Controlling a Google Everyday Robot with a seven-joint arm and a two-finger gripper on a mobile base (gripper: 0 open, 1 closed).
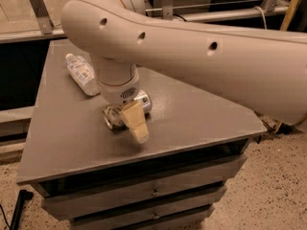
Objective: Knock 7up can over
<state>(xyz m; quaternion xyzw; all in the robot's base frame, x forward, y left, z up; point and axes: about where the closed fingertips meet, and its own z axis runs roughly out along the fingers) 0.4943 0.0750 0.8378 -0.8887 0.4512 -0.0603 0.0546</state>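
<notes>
Since the 7up can (pixel 144 103) appears to lie on its side left of the frame's centre, you can judge the knock done. Your tool (pixel 136 126) hangs just in front of it over the desk (pixel 201 116); whether it is spread or pressed together, you cannot tell. Only backing away looks left.

The gripper (pixel 138 130), matt tan, hangs just above the table (pixel 206 116) with its dull grey, finely speckled top, touching the shiny metal 7up can (pixel 144 101), below the smooth cream plastic arm (pixel 192 47) and near a clear glossy plastic bottle (pixel 81 74).
</notes>
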